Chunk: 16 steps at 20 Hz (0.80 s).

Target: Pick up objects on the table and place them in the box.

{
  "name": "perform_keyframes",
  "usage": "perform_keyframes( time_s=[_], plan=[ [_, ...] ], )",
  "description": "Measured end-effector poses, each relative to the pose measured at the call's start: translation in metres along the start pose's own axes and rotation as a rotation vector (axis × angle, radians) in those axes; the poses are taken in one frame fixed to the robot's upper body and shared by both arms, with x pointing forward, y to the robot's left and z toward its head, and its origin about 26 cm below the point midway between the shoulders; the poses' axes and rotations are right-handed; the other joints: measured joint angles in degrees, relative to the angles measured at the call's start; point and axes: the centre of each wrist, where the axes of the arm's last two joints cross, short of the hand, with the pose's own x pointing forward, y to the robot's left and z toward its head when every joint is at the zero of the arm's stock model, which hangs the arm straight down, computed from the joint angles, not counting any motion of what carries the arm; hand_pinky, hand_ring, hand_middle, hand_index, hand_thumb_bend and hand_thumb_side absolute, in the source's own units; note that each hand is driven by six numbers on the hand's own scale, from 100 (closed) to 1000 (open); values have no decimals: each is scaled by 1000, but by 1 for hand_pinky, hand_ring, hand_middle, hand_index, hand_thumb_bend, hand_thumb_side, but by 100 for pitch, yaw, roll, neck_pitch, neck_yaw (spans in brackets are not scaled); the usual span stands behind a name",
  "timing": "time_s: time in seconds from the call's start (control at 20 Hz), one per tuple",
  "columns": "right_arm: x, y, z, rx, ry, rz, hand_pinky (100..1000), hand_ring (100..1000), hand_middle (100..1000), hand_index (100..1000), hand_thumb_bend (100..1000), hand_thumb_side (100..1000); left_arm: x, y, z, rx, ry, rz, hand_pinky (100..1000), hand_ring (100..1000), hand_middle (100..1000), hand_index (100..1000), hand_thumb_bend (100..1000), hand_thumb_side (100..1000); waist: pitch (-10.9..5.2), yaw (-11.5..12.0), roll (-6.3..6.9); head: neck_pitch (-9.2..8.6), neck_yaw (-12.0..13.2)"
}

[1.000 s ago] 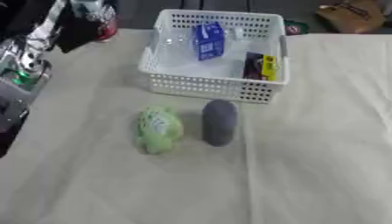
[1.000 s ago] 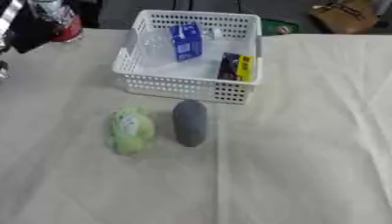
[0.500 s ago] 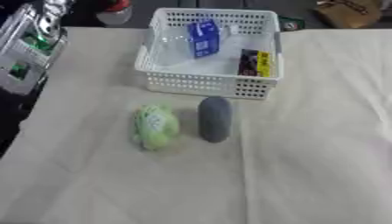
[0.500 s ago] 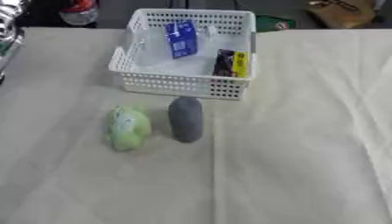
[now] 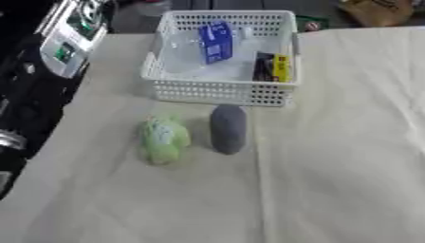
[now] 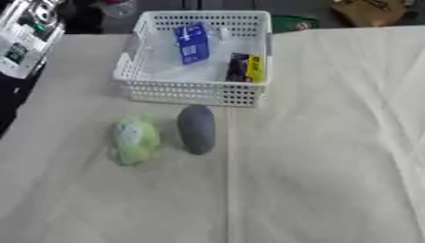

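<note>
Cream cloth covers the tabletop, and of my arms only the left is in view, at the upper left; I cannot tell how the fingers of either hand are set. Just in front of the white basket, which already holds a blue carton and a yellow-black pack, are a grey oblong object and, beside it on the left, a pale green soft bundle. The grey one stands on end; the green one is roundish. Being close together, a reach for one could likely nudge the other or snag the cloth.

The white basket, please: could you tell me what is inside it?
The white basket holds a blue carton and a yellow and black packet. Its near wall hides part of the floor.
</note>
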Motion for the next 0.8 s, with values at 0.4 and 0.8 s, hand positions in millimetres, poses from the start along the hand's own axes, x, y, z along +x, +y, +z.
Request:
perform_keyframes(
  time_s=[0.4,0.8],
  plan=[
    [3,4,-4,-11,-5,-25,904,855,751,835,100,1000,-6,-24,-13,-44,22,24,924,879,749,723,100,925,41,-121,48,-52,114],
    [3,5,-4,-12,-7,-35,904,855,752,834,100,1000,-13,-37,-15,-129,13,17,955,954,875,900,100,1000,45,-147,44,-53,133]
  ],
)
